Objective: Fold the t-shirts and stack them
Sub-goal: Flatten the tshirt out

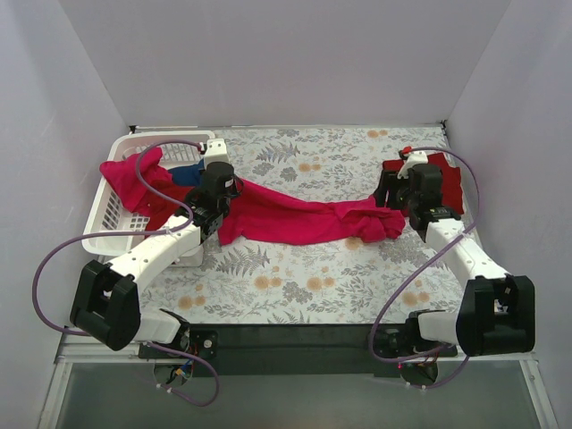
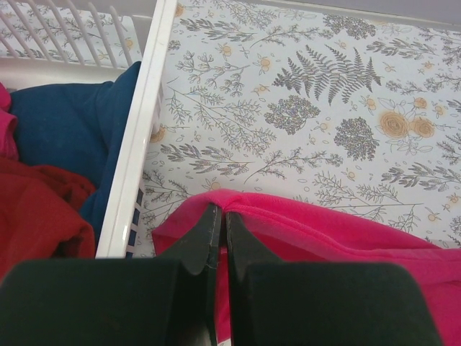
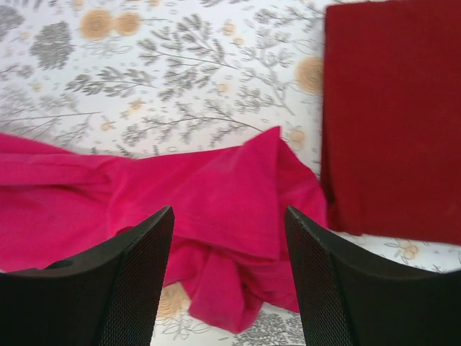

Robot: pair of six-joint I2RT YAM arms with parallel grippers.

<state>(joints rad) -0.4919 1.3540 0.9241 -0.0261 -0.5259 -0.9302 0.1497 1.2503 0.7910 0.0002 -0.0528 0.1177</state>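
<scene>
Pink t-shirt (image 1: 286,219) is lying stretched across the desk (image 1: 313,286) in a long band. Its long axis is running left to right, from the basket (image 1: 112,214) to the far right side.

Left fingers (image 2: 209,231) are pressed together, pinching the pink cloth's left edge just beside the basket rim. None of the shirt is trailing over the rim into the basket.

Right fingers (image 3: 140,274) are standing wide apart, gripping nothing, hovering directly over the bunched, twisted right end of the shirt. That end is lying between and just ahead of them, so the right arm is the nearer one for a grab there.

Folded maroon t-shirt (image 3: 392,115) is sitting just right of the bunched end, nearly touching it; a careless pull rightward could be disturbing that fold, I judge.

Blue t-shirt (image 2: 65,122) and a darker red cloth (image 2: 36,216) are waiting inside the basket.

Open patterned desk is showing toward the far edge and toward the arm bases, giving room for spreading the shirt flat.
</scene>
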